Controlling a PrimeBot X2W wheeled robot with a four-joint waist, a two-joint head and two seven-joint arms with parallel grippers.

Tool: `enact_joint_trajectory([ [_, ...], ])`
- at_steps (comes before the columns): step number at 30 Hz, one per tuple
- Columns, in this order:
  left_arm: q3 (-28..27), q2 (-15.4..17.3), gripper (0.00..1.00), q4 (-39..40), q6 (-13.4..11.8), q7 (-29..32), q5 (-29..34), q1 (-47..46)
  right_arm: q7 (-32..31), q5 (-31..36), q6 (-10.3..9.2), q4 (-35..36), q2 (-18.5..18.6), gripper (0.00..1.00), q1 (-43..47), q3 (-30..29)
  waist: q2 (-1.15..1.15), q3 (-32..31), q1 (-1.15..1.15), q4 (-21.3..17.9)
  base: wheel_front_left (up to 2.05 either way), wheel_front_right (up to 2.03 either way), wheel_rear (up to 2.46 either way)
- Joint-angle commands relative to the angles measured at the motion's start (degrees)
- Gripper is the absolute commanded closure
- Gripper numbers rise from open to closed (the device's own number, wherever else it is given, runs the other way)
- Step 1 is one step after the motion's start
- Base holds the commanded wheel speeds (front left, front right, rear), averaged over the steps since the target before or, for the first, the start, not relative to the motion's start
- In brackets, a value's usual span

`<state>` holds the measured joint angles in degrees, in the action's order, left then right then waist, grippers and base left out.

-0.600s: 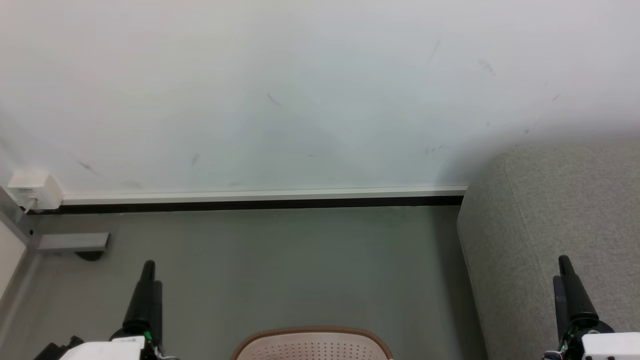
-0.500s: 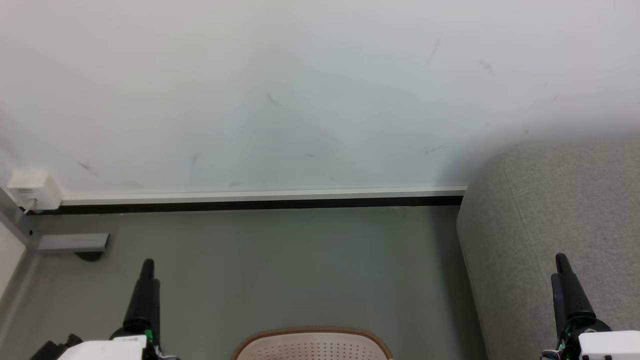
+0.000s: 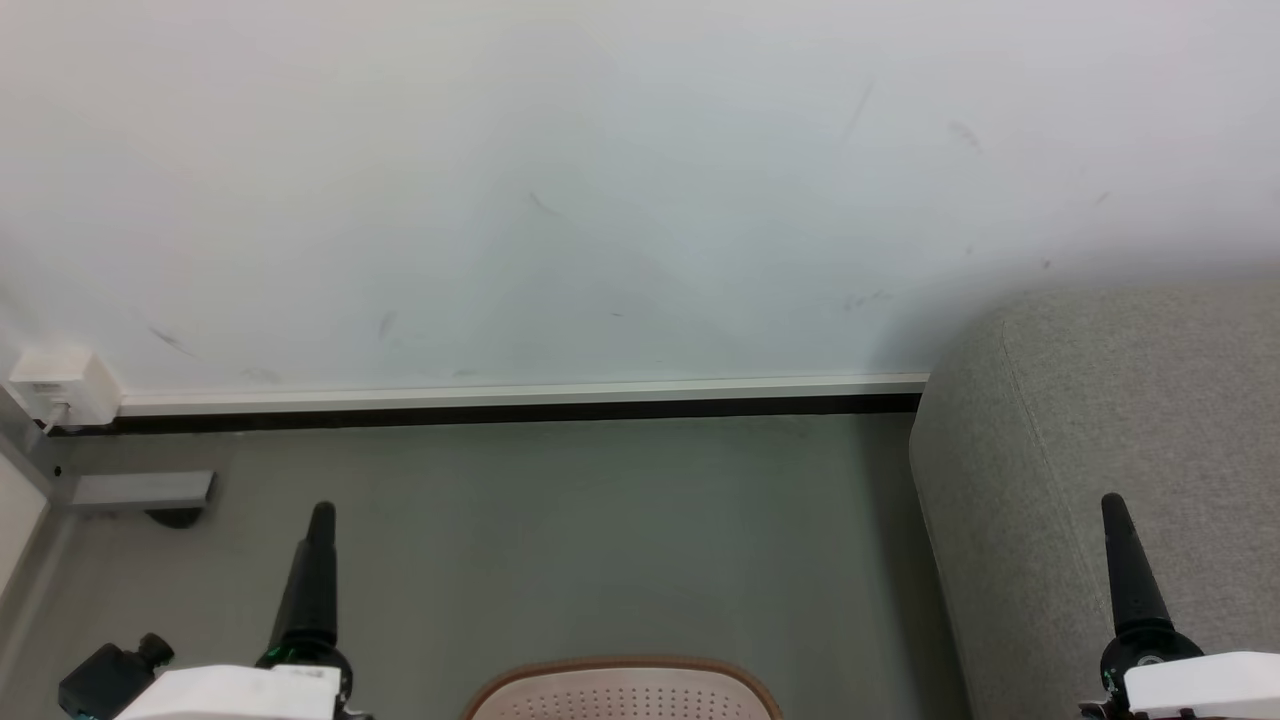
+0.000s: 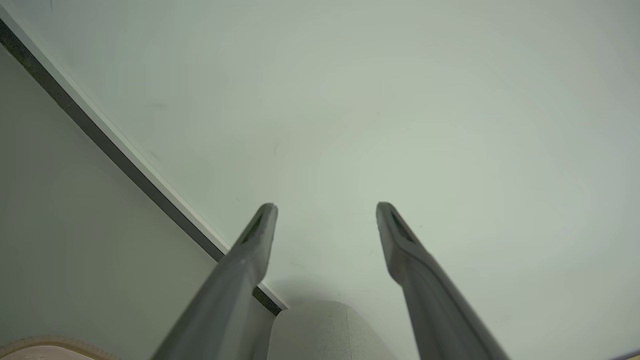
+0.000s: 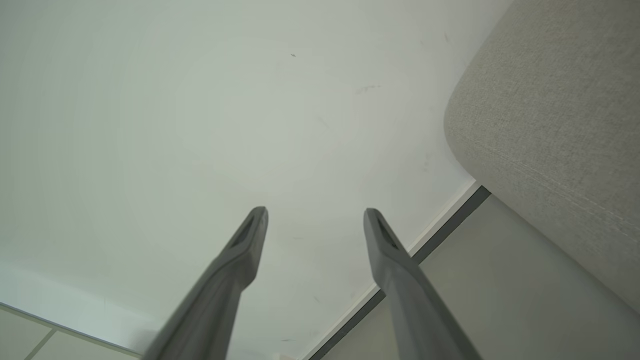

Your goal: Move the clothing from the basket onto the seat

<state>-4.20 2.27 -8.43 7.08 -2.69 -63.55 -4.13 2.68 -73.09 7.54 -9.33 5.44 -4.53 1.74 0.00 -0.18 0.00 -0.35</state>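
While both arms are hanging low before the robot, left gripper (image 4: 326,207): is pointing toward the wall (image 3: 600,180), its jaws standing wide apart in the left wrist view and gripping nothing.
Right gripper (image 5: 315,211): is pointing the same way, showing against the seat's grey side in the head view and keeping clear of it in the right wrist view; its jaws are likewise spread apart, holding nothing.
Basket (image 3: 620,668): is sitting on the floor (image 3: 600,520) between the two grippers, well apart from the floor's far edge, its brown rim and perforated wall peeking over the head view's bottom edge.
Clothing: cannot tell; the basket's inside is being cut off by the picture edge.
Seat (image 3: 1120,400): is standing along the floor's right edge, its rounded end reaching back near the wall, apart from the basket.
Skirting (image 3: 520,392): is running along the floor's far edge.
Socket box (image 3: 60,385): is sitting by the floor's far left corner.
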Motion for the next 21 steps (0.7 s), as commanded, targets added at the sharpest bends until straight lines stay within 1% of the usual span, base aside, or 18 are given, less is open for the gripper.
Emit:
enact_joint_trajectory([
  [1, 0.18, 0.41, 0.0, 1.22, 0.21, -0.78, 2.53, -0.15, 0.73, 2.31, -0.03, 0.9, 0.48, 0.0, -1.38, 0.41, 0.0, -0.01, 0.0, 0.02, 0.0, 0.0, 0.0],
  [7, 1.07, 0.45, 0.0, 1.72, -1.36, -1.91, 9.55, 0.06, 1.9, 11.18, -0.04, 1.92, 1.42, 0.0, -1.45, 1.64, 0.0, 0.01, 0.0, 0.11, 0.0, 0.0, 0.0],
  [13, 2.49, 0.49, 0.0, 2.03, -3.59, -3.03, 17.94, 0.19, 3.02, 20.84, -0.04, 2.25, 1.13, 0.0, -1.1, 1.39, 0.0, -0.01, 0.0, 0.04, 0.0, 0.0, 0.0],
  [17, 3.43, 0.51, 0.0, 1.31, -5.2, -3.79, 22.91, 0.38, 3.7, 26.09, -0.04, 1.83, 1.08, 0.0, -0.91, 1.49, 0.0, -0.08, 0.0, 0.0, 0.0, 0.0, 0.0],
  [21, 4.02, 0.53, 0.0, 0.07, -6.19, -4.4, 26.8, 0.5, 4.38, 30.7, -0.05, 0.53, 1.16, 0.0, -0.69, 1.64, 0.0, -0.19, 0.0, -0.05, 0.0, 0.0, 0.0],
])
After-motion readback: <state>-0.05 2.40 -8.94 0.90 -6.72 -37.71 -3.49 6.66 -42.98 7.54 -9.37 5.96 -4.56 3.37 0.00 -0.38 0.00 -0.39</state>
